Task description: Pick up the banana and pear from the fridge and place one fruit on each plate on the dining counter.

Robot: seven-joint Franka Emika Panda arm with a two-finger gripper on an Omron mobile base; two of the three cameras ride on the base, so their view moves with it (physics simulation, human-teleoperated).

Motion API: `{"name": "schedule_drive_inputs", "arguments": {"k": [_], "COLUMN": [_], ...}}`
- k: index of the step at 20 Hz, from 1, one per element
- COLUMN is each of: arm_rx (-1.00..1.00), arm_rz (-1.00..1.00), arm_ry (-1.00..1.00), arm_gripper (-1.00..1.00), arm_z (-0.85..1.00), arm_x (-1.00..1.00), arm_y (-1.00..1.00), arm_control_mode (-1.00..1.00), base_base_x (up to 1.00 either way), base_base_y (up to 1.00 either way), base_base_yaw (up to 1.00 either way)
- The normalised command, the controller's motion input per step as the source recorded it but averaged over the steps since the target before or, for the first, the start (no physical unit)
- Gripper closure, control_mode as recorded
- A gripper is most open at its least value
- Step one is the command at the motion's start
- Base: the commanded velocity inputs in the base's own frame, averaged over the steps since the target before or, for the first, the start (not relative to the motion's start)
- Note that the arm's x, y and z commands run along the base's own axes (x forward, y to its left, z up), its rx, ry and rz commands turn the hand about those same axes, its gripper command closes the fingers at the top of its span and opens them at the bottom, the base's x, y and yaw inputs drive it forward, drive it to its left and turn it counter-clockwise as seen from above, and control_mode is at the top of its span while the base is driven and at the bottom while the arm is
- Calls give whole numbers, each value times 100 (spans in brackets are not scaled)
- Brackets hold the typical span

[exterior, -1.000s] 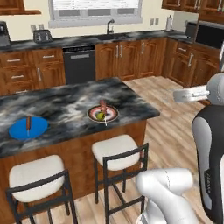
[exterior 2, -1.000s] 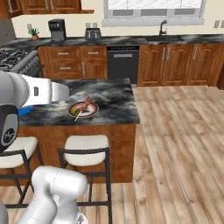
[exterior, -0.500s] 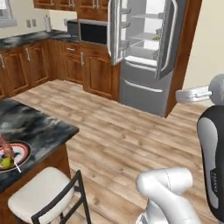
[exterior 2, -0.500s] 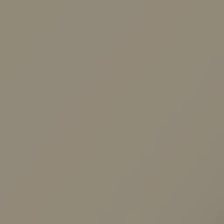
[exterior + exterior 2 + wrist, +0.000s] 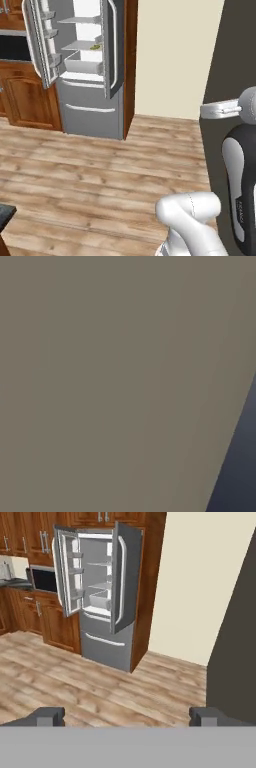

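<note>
The fridge [image 5: 90, 70] stands at the upper left of the left base view, across the wooden floor, with both upper doors swung open on a white interior. A small yellow-green thing [image 5: 95, 47] lies on a middle shelf, too small to tell which fruit it is. In the hand view the fridge [image 5: 107, 597] is far ahead, left of centre. My gripper [image 5: 127, 717] is open, its fingertips [image 5: 47, 716] wide apart with nothing between them. A dark corner of the dining counter [image 5: 5, 212] shows at the lower left. The plates are out of view.
Brown wood cabinets [image 5: 55, 622] and a microwave [image 5: 42, 579] stand left of the fridge. A beige wall [image 5: 175, 55] is to its right, and a dark panel [image 5: 235, 652] stands close on my right. A flat grey-brown surface [image 5: 100, 381] is close before the right base camera.
The base has turned, so the views swung from the dining counter with its plates and stools round to the fridge, which now shows larger. The gripper stays open.
</note>
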Motion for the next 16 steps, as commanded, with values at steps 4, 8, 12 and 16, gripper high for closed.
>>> {"name": "schedule_drive_inputs", "arguments": {"k": [4, 8, 12, 16], "arm_rx": [0, 0, 0, 0], "arm_rz": [0, 0, 0, 0], "arm_ry": [0, 0, 0, 0], "arm_gripper": [-100, -100, -100, -100], "arm_z": [0, 0, 0, 0], "arm_x": [0, 0, 0, 0], "arm_y": [0, 0, 0, 0], "arm_control_mode": [100, 100, 100, 100], "base_base_x": [100, 100, 100, 100], "base_base_y": [55, 86, 9, -48], "base_base_yaw": [-24, -15, -7, 0]}}
